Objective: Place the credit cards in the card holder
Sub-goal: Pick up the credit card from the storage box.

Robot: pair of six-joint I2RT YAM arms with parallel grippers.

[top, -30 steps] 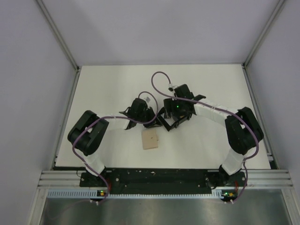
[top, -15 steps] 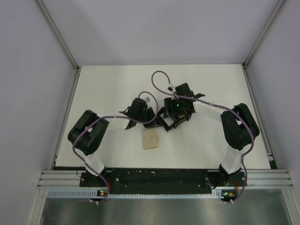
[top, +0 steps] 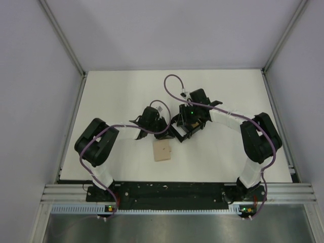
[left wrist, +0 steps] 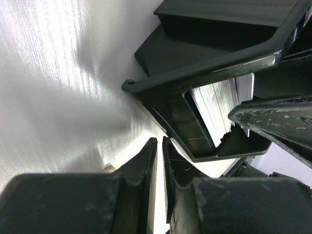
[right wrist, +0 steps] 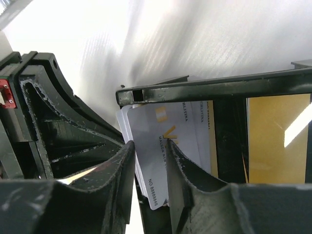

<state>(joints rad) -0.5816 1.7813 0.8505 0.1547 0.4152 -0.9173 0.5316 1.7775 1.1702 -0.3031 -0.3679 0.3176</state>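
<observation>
Overhead, both hands crowd the black tray [top: 178, 133], partly hiding what it holds; the tan card holder [top: 162, 151] lies apart on the bench [top: 116, 91], nearer the bases. Up close, pale and yellow credit cards [right wrist: 161, 129] stand stacked in the tray. The right hand [right wrist: 150, 145] hovers over them, slightly parted and gripping nothing visible. The left hand [left wrist: 160, 142] is closed to a sliver and empty.

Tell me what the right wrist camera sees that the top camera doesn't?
Only the right wrist view shows the print on the credit cards, pale and yellow-orange, inside the black tray. Only the top view shows the tan card holder lying flat on the table. Both show the tray and the right gripper at it.
</observation>
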